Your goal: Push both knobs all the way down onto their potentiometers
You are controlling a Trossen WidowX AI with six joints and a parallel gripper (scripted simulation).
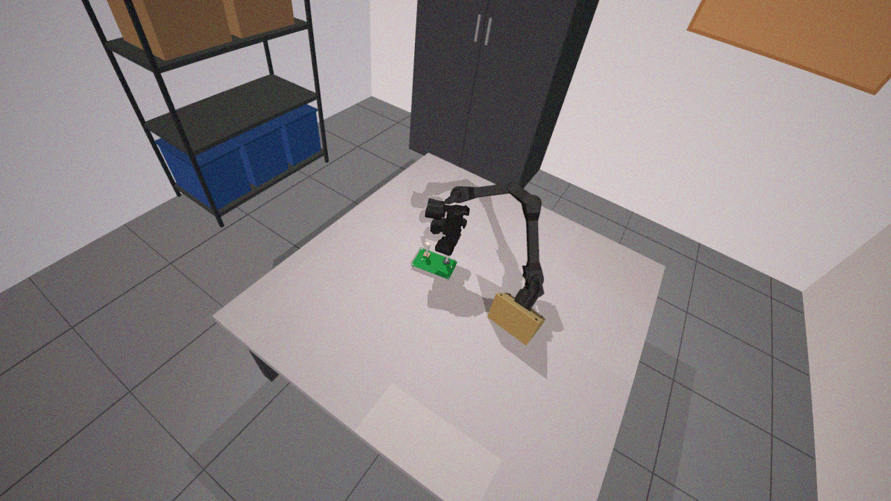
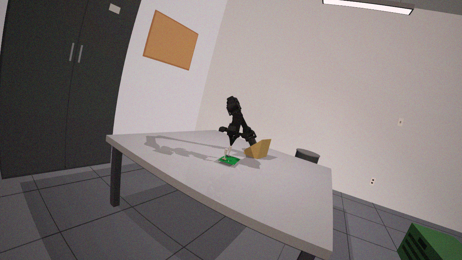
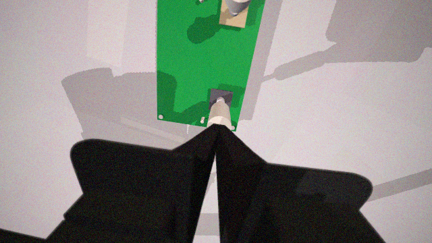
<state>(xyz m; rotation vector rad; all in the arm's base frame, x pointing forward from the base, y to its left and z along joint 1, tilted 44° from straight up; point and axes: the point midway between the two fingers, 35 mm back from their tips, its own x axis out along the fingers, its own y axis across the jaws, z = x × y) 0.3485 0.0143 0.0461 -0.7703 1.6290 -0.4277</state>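
The green circuit board [image 1: 437, 269] [image 2: 234, 160] [image 3: 199, 64] stands on the table. A pale knob [image 2: 230, 149] [image 3: 219, 115] stands above the dark potentiometer [image 3: 214, 95], with a bit of shaft showing between them. My gripper [image 2: 231, 145] [image 3: 218, 130] is shut and empty, pointing down, its closed tips at the top of this knob. They seem to touch it, but I cannot tell for sure. The other pale knob [image 1: 427, 244] [image 2: 225, 151] [image 3: 238, 4] stands above the tan potentiometer [image 3: 227, 21]. It is partly cut off in the wrist view. Both potentiometers sit on the board.
A yellow wedge-shaped block [image 1: 516, 319] [image 2: 262, 149] stands at the arm's base on the table [image 1: 324, 323] [image 2: 284, 194]. The arm [image 1: 532, 239] [image 2: 236, 121] reaches from it to above the board. Small pale pins [image 3: 202, 119] stand on the board near the dark potentiometer.
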